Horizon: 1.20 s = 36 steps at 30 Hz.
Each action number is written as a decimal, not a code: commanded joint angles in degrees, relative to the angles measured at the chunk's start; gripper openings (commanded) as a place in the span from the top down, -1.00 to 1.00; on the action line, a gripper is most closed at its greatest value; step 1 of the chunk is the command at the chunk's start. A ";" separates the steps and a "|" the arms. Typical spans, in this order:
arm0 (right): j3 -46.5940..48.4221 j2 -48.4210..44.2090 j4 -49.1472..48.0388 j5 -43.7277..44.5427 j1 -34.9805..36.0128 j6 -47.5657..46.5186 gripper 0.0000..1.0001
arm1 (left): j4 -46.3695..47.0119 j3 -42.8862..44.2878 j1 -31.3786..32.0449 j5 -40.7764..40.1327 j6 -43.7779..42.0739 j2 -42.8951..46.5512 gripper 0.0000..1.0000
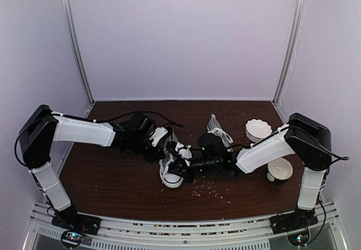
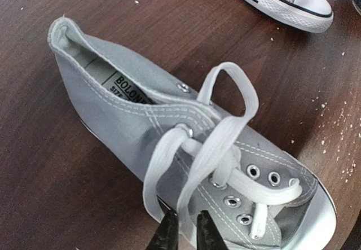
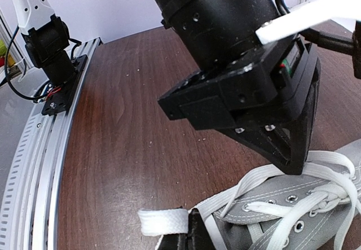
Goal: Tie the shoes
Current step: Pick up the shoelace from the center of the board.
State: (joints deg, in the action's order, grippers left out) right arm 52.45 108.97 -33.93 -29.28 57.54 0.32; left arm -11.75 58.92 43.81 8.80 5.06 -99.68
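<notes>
Centre of the surface (image 1: pixel 113 188) was crowded. The left pincer (image 2: pixel 188 230) and right pincer (image 3: pixel 186 238) stood tip to tip over the near shoe (image 1: pixel 171 174), with its laces (image 2: pixel 225 126) looped up between them. The left forearm (image 1: pixel 84 130) and right forearm (image 1: pixel 260 151) lay low, barring side approaches. The second shoe (image 1: pixel 216 126) sat just behind the right pincer. A white bowl (image 1: pixel 258 130) and a cup (image 1: pixel 280 170) blocked the right edge. Open room: the strip along the far edge and the near-left corner. The near edge at centre held only crumbs (image 1: pixel 211 189).

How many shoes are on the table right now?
2: one shoe centre front, the other shoe farther back, left of the scalloped white bowl. None seems hidden.
</notes>
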 commanded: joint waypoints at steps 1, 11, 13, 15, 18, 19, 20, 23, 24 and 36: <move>0.35 -2.19 0.46 1.31 0.38 -0.27 1.00 | 1.17 0.35 -0.23 1.63 -0.03 -0.67 0.90; 0.19 -4.11 2.31 1.77 -0.22 -1.08 1.00 | 2.96 -2.04 -0.26 3.90 0.59 0.49 0.76; 0.17 -4.19 2.44 1.77 -0.21 -1.10 1.00 | 3.13 -1.96 -0.23 4.55 0.59 0.24 0.66; 0.10 -4.29 2.41 1.89 -0.18 -1.00 1.00 | 2.87 -1.78 -0.28 4.61 0.38 -0.50 0.64; 0.35 -4.32 2.76 1.94 -0.15 -0.95 1.00 | 1.01 -0.77 -0.22 5.39 -0.18 -2.05 0.64; 0.45 -4.29 2.89 1.94 -0.19 -0.96 1.00 | 0.61 -0.59 -0.22 5.29 -0.27 -2.58 0.64; 0.46 -4.31 2.91 1.94 -0.18 -1.02 1.00 | 0.43 -0.53 -0.22 5.04 -0.23 -3.00 0.64; 0.53 -4.29 3.06 2.03 -0.25 -1.11 1.00 | 0.89 -0.80 -0.22 4.20 -0.14 -3.79 0.67; 0.54 -4.29 3.11 2.03 -0.31 -1.11 1.00 | 0.93 -0.78 -0.22 4.03 -0.14 -3.89 0.69; -1.13 -6.77 1.45 0.51 -2.78 1.71 1.00 | 6.99 -6.62 -0.30 -3.87 0.55 9.34 1.00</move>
State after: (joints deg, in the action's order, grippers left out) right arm 52.34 105.43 -30.35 -28.34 56.23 0.40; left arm -9.52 54.17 43.81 9.85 5.43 -96.68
